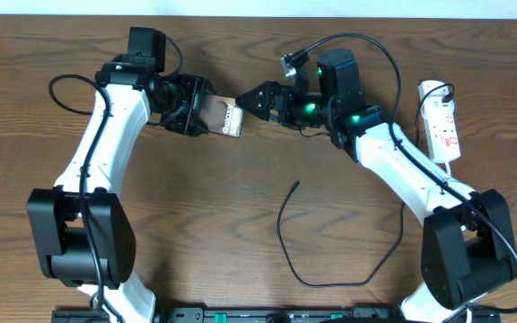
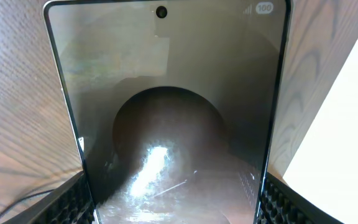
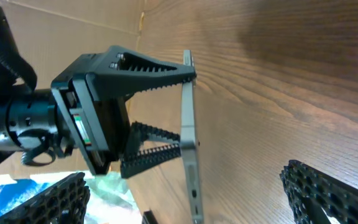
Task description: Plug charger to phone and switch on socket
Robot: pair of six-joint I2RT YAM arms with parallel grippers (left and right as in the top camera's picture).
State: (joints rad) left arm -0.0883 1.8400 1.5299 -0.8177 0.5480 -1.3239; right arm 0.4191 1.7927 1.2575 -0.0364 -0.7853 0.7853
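Observation:
My left gripper [image 1: 203,114] is shut on the phone [image 1: 227,117] and holds it above the table at the back middle. In the left wrist view the phone's dark glass [image 2: 166,124] fills the frame, its sides pressed by both pads [image 2: 73,199]. My right gripper [image 1: 251,98] stands open, just right of the phone and pointing at it. In the right wrist view the phone shows edge-on [image 3: 187,124] between my right fingers [image 3: 328,193], touching neither. The charger [image 1: 281,235] lies loose on the table in a loop, its tip [image 1: 297,184] free. The socket [image 1: 443,121] lies at the far right.
A white cord [image 1: 451,170] runs from the socket past my right arm. Black wiring [image 1: 366,45] arcs above the right wrist. Both arm bases [image 1: 79,242] stand near the front edge, with a black rail [image 1: 258,314] between them.

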